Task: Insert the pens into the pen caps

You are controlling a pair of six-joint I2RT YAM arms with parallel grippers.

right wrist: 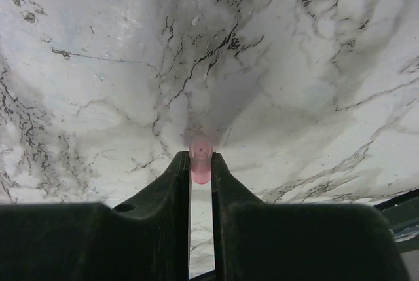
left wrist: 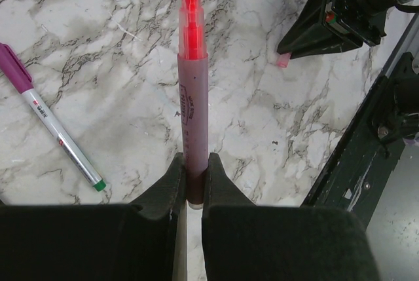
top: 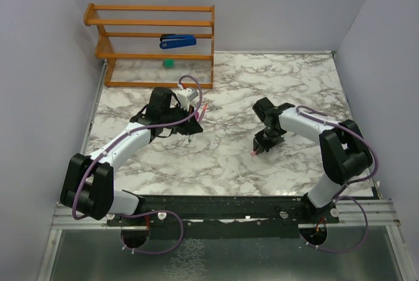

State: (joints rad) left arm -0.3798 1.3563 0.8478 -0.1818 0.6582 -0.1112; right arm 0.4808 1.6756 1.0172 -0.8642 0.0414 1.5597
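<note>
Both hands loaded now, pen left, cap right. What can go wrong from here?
1. The left hand grips the pink pen only at its rear end, so most of it sticks out; the red tip may swing off-axis on contact.
2. The right hand pinches the pink cap at the very fingertips, little of it showing; a push could pop it out.
3. The capped purple pen lies loose on the marble table beside the left hand and could get knocked.
</note>
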